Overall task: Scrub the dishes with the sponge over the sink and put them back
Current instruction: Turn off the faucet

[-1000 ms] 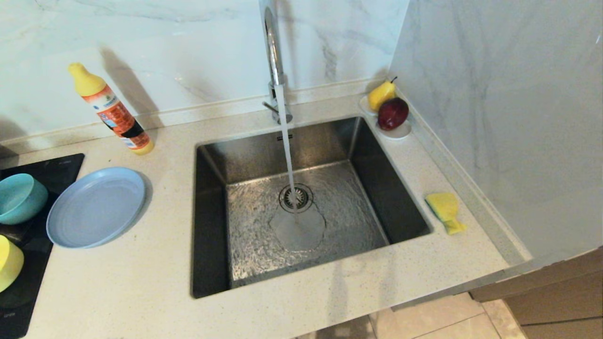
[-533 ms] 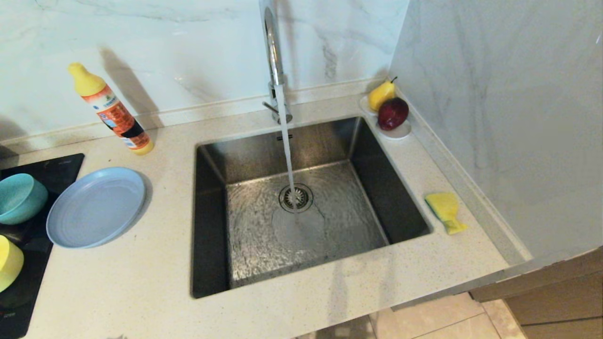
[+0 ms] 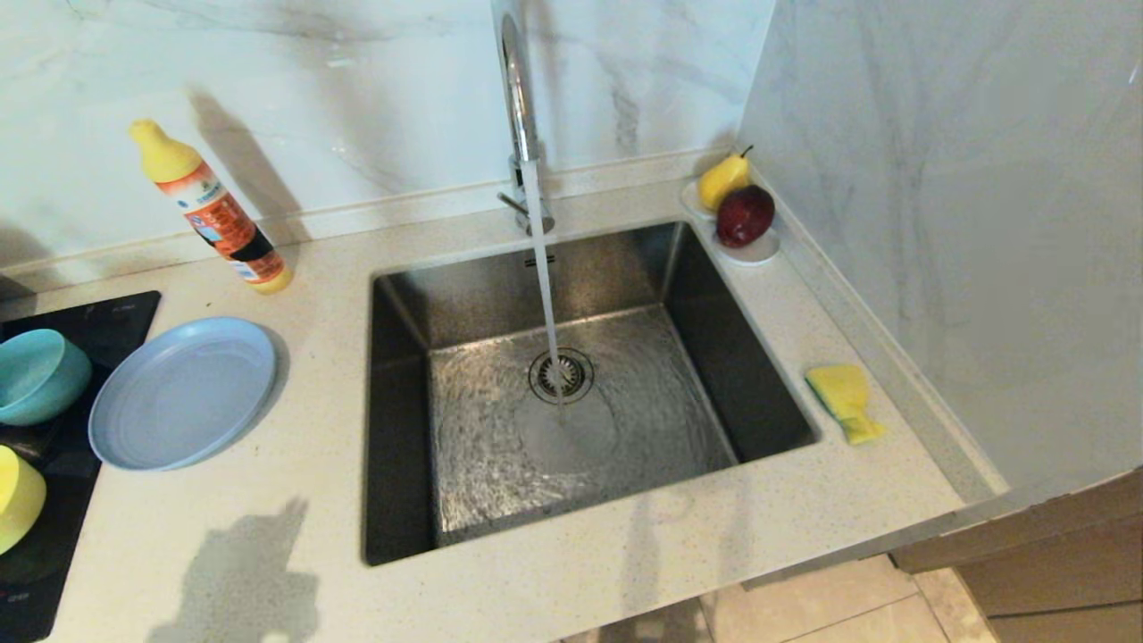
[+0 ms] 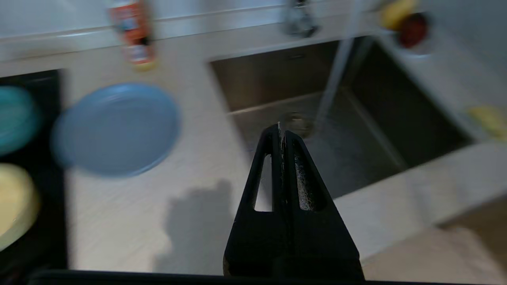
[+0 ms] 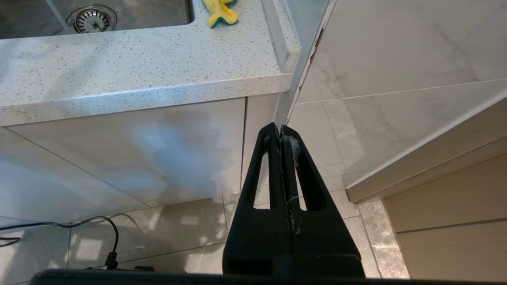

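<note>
Left of the steel sink (image 3: 402, 295) lie the dishes: a grey-blue plate (image 3: 183, 391) on the counter, a teal bowl (image 3: 36, 375) and a yellow-green bowl (image 3: 16, 496) on the black hob. The yellow sponge (image 3: 845, 402) rests on the counter right of the sink. Water runs from the chrome tap (image 3: 518, 107) onto the drain (image 3: 561, 375). My left gripper (image 4: 280, 128) is shut and empty, above the counter's front edge between plate (image 4: 117, 128) and sink (image 4: 277, 75). My right gripper (image 5: 279, 130) is shut and empty, low in front of the cabinet, with the sponge (image 5: 220, 12) up on the counter.
An orange detergent bottle (image 3: 214, 210) stands at the back left by the wall. A white dish with a pear and a red fruit (image 3: 741, 219) sits at the sink's back right corner. A marble wall (image 3: 938, 223) closes the right side. A cable (image 5: 95, 225) lies on the floor.
A shadow of the left arm has appeared on the counter in front of the plate, growing since half a second ago. Dishes, sponge and running water are unchanged.
</note>
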Available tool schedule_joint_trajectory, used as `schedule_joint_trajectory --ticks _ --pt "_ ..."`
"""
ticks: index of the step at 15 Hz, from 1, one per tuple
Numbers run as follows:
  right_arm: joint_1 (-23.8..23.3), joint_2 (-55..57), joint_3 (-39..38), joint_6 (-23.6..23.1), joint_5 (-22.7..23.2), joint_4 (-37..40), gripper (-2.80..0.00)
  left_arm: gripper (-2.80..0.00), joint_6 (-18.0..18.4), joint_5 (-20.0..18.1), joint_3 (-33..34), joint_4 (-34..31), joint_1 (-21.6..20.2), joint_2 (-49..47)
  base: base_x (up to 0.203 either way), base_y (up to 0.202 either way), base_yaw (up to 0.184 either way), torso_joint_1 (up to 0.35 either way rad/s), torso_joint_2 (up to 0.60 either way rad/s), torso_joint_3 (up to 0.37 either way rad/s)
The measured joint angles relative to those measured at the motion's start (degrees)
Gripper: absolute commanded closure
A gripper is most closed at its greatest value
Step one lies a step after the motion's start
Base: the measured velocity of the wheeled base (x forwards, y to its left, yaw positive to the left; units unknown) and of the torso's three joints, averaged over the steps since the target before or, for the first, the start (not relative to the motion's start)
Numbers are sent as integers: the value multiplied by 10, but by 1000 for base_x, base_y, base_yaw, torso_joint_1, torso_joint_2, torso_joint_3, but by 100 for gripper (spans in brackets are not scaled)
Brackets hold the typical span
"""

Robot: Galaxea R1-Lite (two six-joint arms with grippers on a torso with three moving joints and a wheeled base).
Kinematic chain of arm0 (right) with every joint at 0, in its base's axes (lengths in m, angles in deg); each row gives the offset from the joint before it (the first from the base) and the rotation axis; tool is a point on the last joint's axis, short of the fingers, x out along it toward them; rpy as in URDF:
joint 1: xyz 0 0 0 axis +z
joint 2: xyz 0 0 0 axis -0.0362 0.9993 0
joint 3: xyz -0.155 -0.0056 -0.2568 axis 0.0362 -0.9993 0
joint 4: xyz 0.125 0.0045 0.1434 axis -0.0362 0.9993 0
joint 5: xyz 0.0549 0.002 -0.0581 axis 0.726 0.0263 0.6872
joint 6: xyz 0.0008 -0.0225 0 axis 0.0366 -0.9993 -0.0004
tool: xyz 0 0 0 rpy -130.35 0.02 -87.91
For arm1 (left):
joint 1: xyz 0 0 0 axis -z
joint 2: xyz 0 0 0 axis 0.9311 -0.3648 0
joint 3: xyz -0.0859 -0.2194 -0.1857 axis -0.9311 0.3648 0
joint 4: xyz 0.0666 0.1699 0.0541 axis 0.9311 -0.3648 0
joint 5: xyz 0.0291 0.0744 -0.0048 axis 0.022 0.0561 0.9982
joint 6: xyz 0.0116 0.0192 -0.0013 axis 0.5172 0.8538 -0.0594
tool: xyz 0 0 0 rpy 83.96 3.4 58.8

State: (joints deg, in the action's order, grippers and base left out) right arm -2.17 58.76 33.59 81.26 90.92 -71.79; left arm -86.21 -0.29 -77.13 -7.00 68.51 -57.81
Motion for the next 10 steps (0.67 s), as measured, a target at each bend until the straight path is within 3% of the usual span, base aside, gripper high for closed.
schedule_joint_trajectory --ticks 3,5,10 --pt "0 0 0 0 0 0 0 0 -38 -112 -127 -31 0 -186 0 0 0 0 0 0" --pt "0 0 0 0 0 0 0 0 -69 -165 -203 -25 0 -323 0 0 0 0 0 0" --pt "0 0 0 0 0 0 0 0 -187 -212 -405 41 23 -635 0 0 0 0 0 0"
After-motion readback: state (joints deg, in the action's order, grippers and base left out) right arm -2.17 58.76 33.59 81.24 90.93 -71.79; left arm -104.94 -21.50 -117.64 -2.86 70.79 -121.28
